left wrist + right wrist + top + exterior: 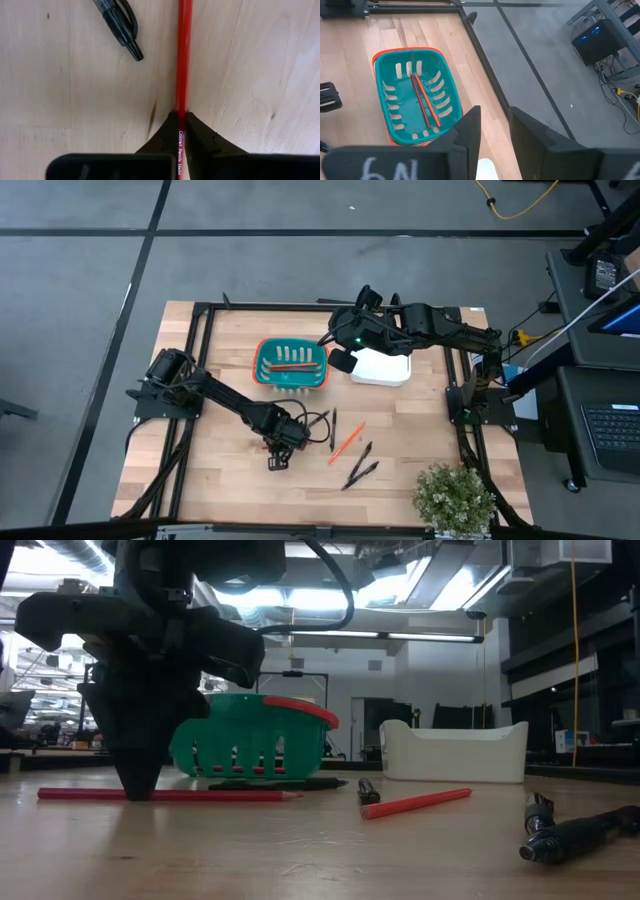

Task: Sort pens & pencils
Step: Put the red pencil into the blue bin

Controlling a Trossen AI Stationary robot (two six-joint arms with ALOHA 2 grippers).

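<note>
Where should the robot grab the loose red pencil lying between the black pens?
Mid-shaft, coming straight down from above and closing across its width. The loose red pencil is thin and lies flat on the table, so only its long sides offer a hold. Its middle looks clearest of the black pens nearby.

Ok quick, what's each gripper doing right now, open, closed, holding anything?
Left gripper: closed on a red pencil lying on the table.
Right gripper: open, empty, above the teal basket and white bin.
</note>
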